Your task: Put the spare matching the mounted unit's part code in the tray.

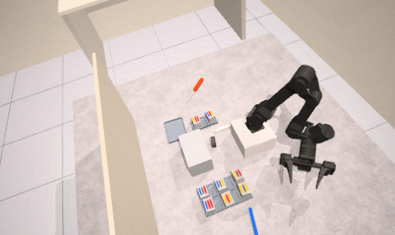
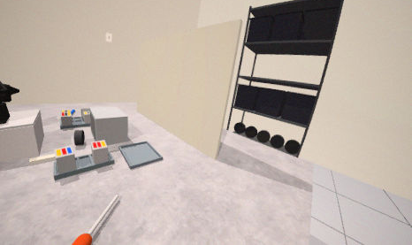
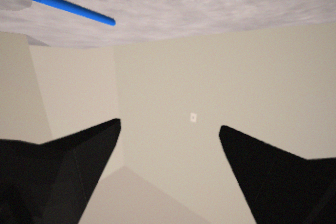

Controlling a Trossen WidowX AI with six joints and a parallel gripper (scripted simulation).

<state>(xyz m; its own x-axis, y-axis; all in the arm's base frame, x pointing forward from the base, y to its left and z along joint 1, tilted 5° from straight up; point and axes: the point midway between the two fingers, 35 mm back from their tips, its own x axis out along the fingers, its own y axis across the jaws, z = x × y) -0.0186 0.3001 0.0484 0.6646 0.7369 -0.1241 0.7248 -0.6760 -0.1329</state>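
Observation:
My gripper [image 1: 304,185] [image 3: 171,127] is open and empty, raised to the right of the larger rack [image 1: 217,194]. That rack holds several small units with coloured stripes on top. A smaller rack [image 1: 203,125] [image 2: 84,163] holds two striped units with an empty slot between them: one red, red and yellow [image 1: 196,120] [image 2: 100,151], one yellow, red and blue [image 1: 210,116] [image 2: 64,159]. The flat grey tray [image 1: 175,130] [image 2: 141,154] is empty. I cannot tell which part is the mounted unit, and no code on a back is readable.
A large grey block [image 1: 196,150] [image 2: 109,125] stands between the tray and larger rack. A dark disc [image 1: 213,142] [image 2: 79,137] stands beside it. A pale box [image 1: 253,139] [image 2: 19,134], an orange screwdriver [image 1: 198,85] [image 2: 82,240], a blue rod [image 1: 253,221] [image 3: 80,12] and a tall panel [image 1: 114,144] [image 2: 190,84] are around.

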